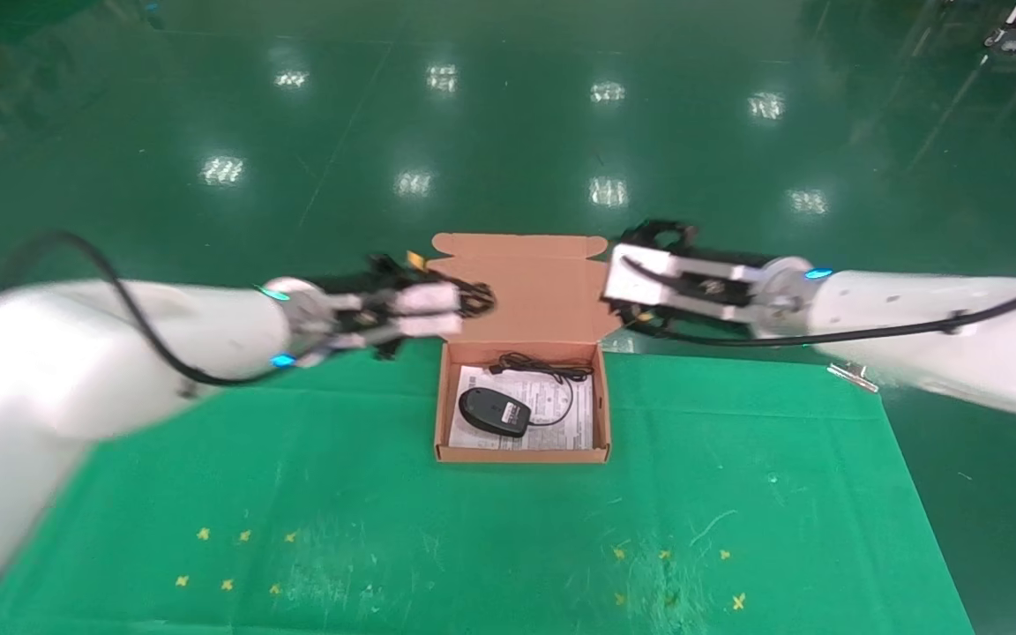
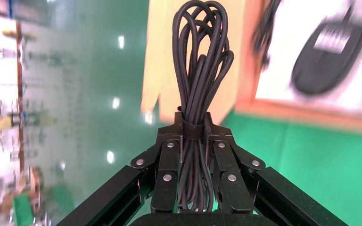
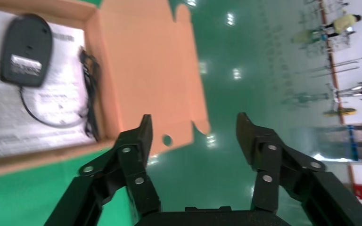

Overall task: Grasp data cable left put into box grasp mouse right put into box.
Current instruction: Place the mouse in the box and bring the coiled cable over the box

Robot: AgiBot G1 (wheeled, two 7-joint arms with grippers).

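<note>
The orange-brown box [image 1: 442, 414] stands open on the green mat, its lid flap raised at the back. The black mouse [image 1: 494, 410] lies inside on the white printed sheet, its cord [image 1: 552, 375] looped beside it; it also shows in the right wrist view [image 3: 25, 51] and the left wrist view [image 2: 329, 52]. My left gripper [image 1: 464, 304] is shut on the coiled black data cable [image 2: 199, 61] and holds it in the air at the box's back left corner, beside the lid. My right gripper [image 1: 618, 287] is open and empty at the lid's right edge.
The green mat [image 1: 737, 494] covers the table, with small yellow marks near its front. A small metal piece [image 1: 852, 375] lies at the mat's back right edge. Beyond the table is glossy green floor.
</note>
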